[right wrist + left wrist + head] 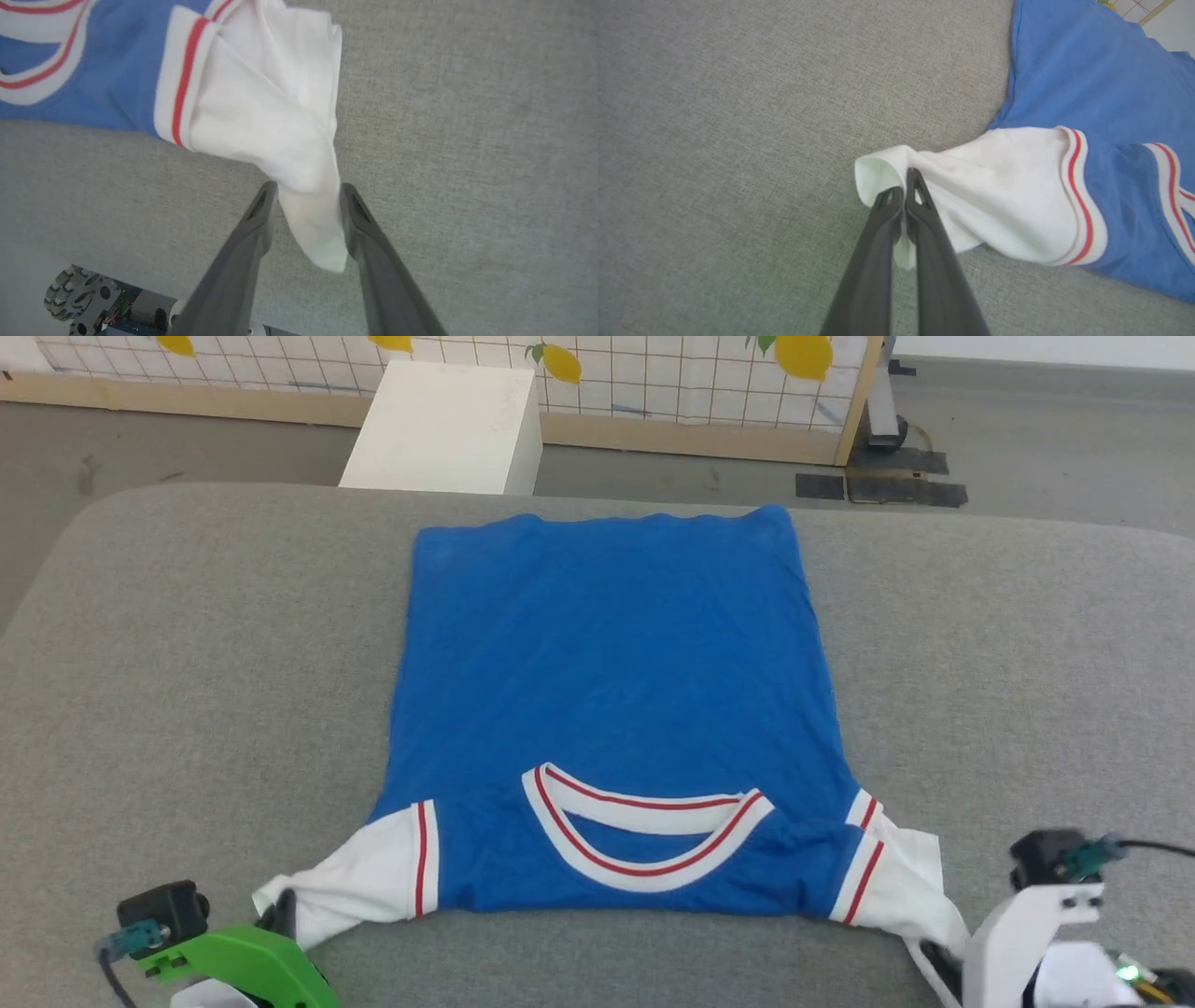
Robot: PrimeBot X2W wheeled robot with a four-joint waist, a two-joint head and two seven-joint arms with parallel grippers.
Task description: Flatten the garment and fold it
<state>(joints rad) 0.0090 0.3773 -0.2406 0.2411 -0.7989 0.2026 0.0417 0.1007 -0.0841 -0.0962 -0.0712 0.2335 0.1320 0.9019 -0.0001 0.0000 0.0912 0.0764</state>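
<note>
Roughly 12-to-6 lies bright blue jersey T-shirt (607,663), collar (644,873) at 6; left gripper (903,184) clenched on 7 o'clock white sleeve (994,196); right gripper (309,185) parted around 5 o'clock sleeve (261,121).

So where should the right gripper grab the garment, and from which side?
The far right part of the garment's blue body, toward the hem, from the right side: the opening right gripper is just letting go of its sleeve, with the left gripper pinching the other sleeve.
</note>
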